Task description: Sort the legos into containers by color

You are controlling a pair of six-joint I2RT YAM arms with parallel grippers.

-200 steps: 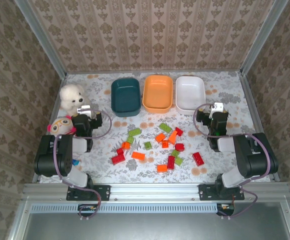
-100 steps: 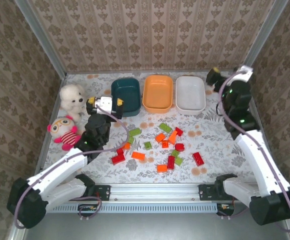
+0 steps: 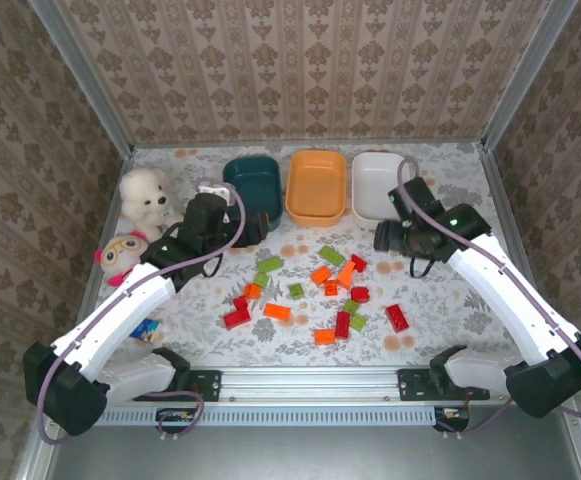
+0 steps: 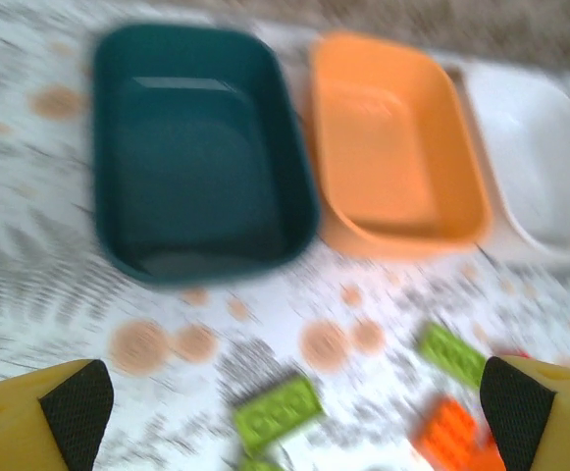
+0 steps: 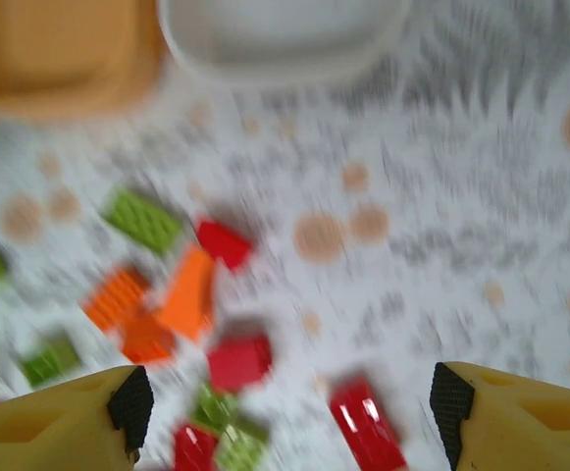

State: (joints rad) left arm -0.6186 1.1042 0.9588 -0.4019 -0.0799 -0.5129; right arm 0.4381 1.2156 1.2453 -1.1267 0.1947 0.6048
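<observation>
Red, orange and light green legos (image 3: 322, 288) lie scattered across the middle of the floral table (image 3: 450, 180), none of them in a tub as far as I can see. Behind them, in a row along the far edge, the teal tub (image 3: 254, 184), the orange tub (image 3: 316, 186) and the white tub (image 3: 374, 186) stand side by side. My left gripper (image 3: 254, 229) hangs just in front of the teal tub. In its wrist view the yellow fingers (image 4: 34, 420) stand wide apart with nothing between them, green and orange bricks below. My right gripper (image 3: 388, 238) hovers in front of the white tub, to the right of the pile. Its wrist view is badly smeared, but the jaws appear parted and empty above red bricks. A white plush bear (image 3: 145, 195) and a pink plush toy (image 3: 118, 255) sit at the table's left edge.
</observation>
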